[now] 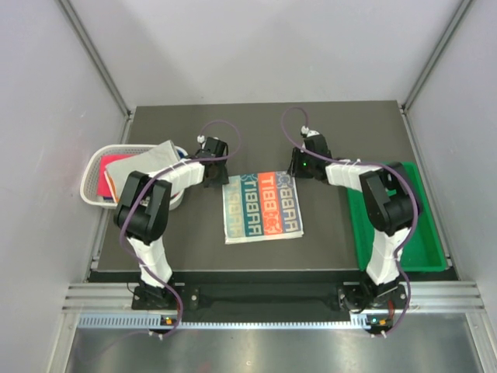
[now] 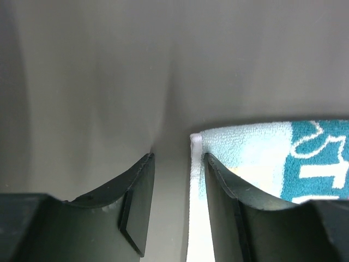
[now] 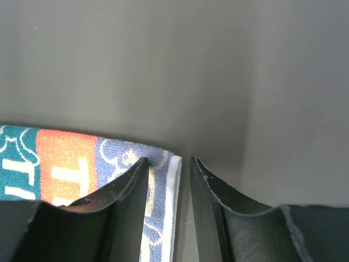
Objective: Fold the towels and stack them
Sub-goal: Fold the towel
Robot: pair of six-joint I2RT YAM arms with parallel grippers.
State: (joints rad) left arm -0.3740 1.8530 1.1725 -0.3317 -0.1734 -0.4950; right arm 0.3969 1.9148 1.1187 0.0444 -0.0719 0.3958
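1. The printed towel (image 1: 262,206) lies flat mid-way across the surface (image 1: 342,132). The left gripper (image 2: 177,158) and right gripper (image 3: 169,161) straddle its far corners, jaws half-parted, nothing pinched.
2. Risk, we judge: a jaw catches only the thin hem, that corner slips, and the fold skews.

Top view: bright, even light from above, sharp all over. Soft short shadows sit under my arms on the dark table (image 1: 349,132), and the metal sill (image 1: 248,350) at the near edge glares. Straight lines stay straight out to the corners.

Left wrist view: dimmer and grey, with a soft shadow streak on the table. My left fingers (image 2: 136,202) are near-black and blurry; the printed towel (image 2: 262,158) is crisper.

Right wrist view: same, with my right fingers (image 3: 125,207) dark and soft, and it gets darker toward the right.
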